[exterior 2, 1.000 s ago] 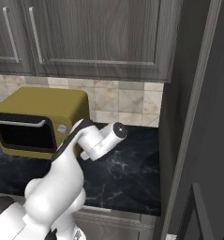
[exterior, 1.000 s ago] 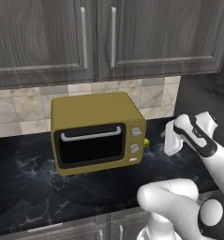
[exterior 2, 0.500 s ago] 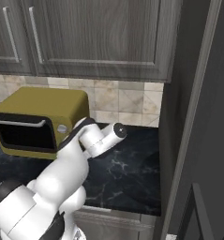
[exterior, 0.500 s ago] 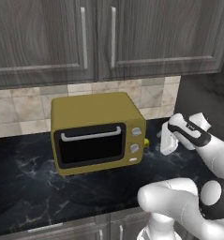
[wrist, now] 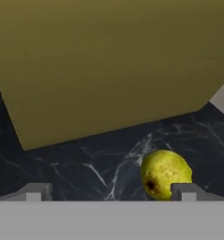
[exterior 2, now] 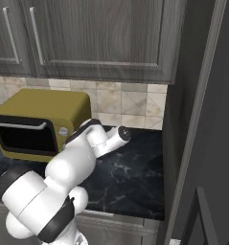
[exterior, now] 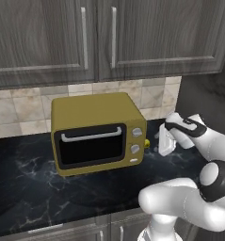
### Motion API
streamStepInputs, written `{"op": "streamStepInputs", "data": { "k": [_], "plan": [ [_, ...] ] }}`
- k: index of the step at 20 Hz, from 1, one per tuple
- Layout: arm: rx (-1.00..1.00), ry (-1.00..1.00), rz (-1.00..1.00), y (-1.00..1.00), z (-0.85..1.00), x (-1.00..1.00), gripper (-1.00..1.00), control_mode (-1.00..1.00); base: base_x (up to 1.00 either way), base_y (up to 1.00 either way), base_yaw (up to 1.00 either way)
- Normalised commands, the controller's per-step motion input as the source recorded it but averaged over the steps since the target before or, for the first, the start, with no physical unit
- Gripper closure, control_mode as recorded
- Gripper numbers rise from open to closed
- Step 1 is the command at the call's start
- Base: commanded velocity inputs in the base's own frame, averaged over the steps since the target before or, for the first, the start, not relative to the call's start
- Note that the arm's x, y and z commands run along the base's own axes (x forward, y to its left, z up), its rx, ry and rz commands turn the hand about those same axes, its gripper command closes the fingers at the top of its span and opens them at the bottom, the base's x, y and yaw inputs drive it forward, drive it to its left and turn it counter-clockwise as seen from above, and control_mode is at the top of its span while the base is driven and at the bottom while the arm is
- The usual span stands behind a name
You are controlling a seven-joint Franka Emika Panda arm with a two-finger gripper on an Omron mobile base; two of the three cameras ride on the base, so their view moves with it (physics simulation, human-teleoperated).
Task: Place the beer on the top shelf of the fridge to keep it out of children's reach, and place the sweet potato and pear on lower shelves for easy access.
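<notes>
The pear (wrist: 166,173), yellow-green with a dark spot, lies on the black marble counter (wrist: 85,159) just right of the toaster oven (exterior: 97,132). A sliver of the pear (exterior: 146,142) also peeks out past the oven's right front corner. My gripper (wrist: 111,192) is open and low over the counter, pointing at the oven's olive side wall. The pear sits just ahead of its right fingertip (wrist: 186,191), with nothing between the fingers. From the left base view the hand (exterior: 168,139) hangs beside the oven's right side. The fridge's grey side (exterior 2: 207,119) rises at the right. The beer, sweet potato and shelves are out of view.
Dark wood-grain wall cabinets (exterior: 109,37) hang above a tiled backsplash (exterior: 20,113). The oven's side wall stands close in front of the hand. Open counter lies in front of the oven (exterior: 48,193) and between oven and fridge (exterior 2: 135,167).
The hand has swung left and down toward the oven's right side. The gripper has stayed open.
</notes>
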Motion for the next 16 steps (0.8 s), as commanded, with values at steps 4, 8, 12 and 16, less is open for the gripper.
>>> {"op": "streamStepInputs", "data": {
  "k": [4,8,12,16],
  "plan": [
    [0.00,0.00,0.02,0.00,-0.12,0.21,-1.00,-1.00,0.00,0.00,0.00],
    [0.00,0.00,0.02,0.00,-0.13,0.19,-1.00,-1.00,0.00,0.00,0.00],
    [0.00,0.00,0.01,0.00,-0.13,0.21,-1.00,-1.00,0.00,0.00,0.00],
    [0.00,0.00,0.02,0.00,-0.15,0.24,-1.00,-1.00,0.00,0.00,0.00]
  ]
}}
